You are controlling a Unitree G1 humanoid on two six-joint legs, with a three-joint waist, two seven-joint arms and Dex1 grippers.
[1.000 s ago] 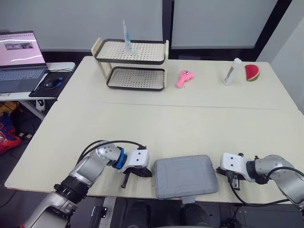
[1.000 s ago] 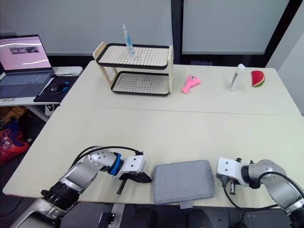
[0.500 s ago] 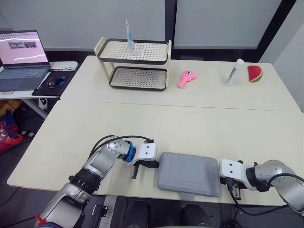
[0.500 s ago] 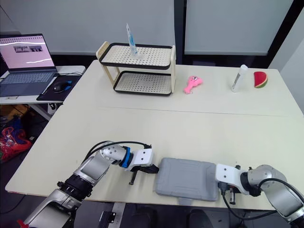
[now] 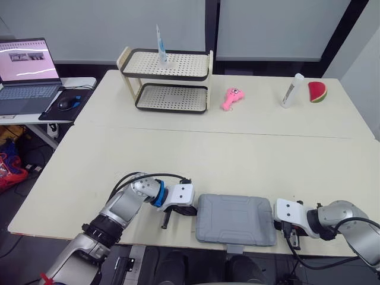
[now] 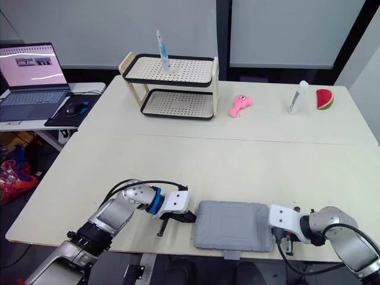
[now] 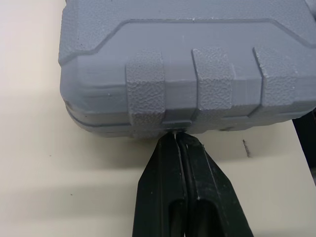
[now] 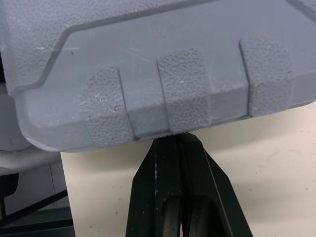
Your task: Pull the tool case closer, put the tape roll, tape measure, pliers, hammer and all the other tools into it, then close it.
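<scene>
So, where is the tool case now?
In the eye views the closed tool case lies at the near edge of the table, between the left gripper and right gripper, whose shut tips touch its ends.

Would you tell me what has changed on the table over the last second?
The left claw has slid rightward up against the tool case, which has shifted slightly right and squared up. The right claw stays at its other end. Both claws are shut, grasping nothing; the case remains closed. The rack, pink toy, white tube and watermelon slice are unchanged.
</scene>
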